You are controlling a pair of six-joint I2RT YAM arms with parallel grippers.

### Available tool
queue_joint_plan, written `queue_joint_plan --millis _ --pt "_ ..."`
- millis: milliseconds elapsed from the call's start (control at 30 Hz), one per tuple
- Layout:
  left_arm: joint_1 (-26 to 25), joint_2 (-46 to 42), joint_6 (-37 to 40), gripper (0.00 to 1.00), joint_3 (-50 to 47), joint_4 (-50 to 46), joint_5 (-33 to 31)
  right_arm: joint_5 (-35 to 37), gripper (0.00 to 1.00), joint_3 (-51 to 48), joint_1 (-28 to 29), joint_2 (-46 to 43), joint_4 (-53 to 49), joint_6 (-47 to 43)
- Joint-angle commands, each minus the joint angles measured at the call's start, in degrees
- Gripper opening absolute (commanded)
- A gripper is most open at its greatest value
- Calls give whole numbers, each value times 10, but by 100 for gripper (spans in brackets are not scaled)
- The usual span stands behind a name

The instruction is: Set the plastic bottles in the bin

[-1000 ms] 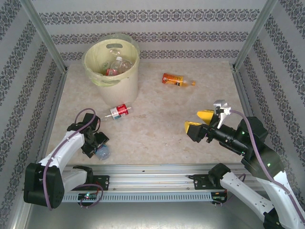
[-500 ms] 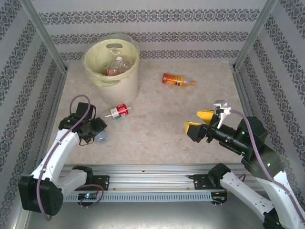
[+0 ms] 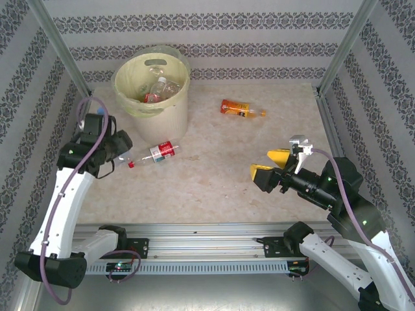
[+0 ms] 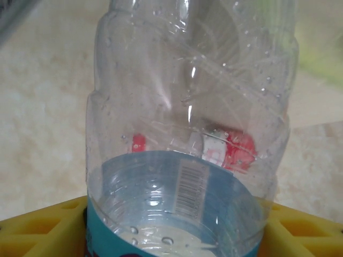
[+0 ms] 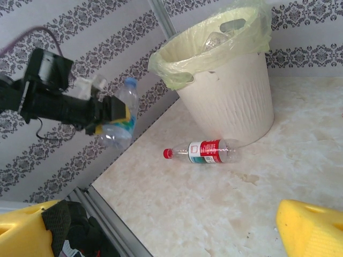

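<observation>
My left gripper (image 3: 121,153) is shut on a clear plastic bottle (image 4: 187,107) with a blue label and blue cap, held in the air left of the bin; its yellow fingers (image 4: 32,235) flank the bottle's lower part. The held bottle (image 5: 119,115) hangs clear of the table. A red-label bottle (image 3: 162,152) lies on the table beside the bin's base. An orange-label bottle (image 3: 241,108) lies at mid back. The pale-yellow bin (image 3: 170,116) with a clear liner holds several bottles (image 3: 160,88). My right gripper (image 3: 272,165) hovers open and empty at the right.
Patterned walls and metal posts (image 3: 61,52) close in the table on the left, back and right. An aluminium rail (image 3: 207,233) runs along the near edge. The marble tabletop (image 3: 214,175) lies between the two arms.
The left arm has risen from the table's front left and swung back toward the bin with the blue-label bottle in its gripper. The right arm has not moved.
</observation>
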Motion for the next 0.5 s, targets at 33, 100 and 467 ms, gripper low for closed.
queue_joint_plan --millis 33,100,467 --pt "1 45 91 67 75 -30 -7 0 98 17 6 -4 4 -7" --pt "1 57 120 67 100 -18 7 -1 98 20 6 -5 7 -8" --pt "1 138 222 66 255 36 89 -2 98 20 6 -6 14 -1"
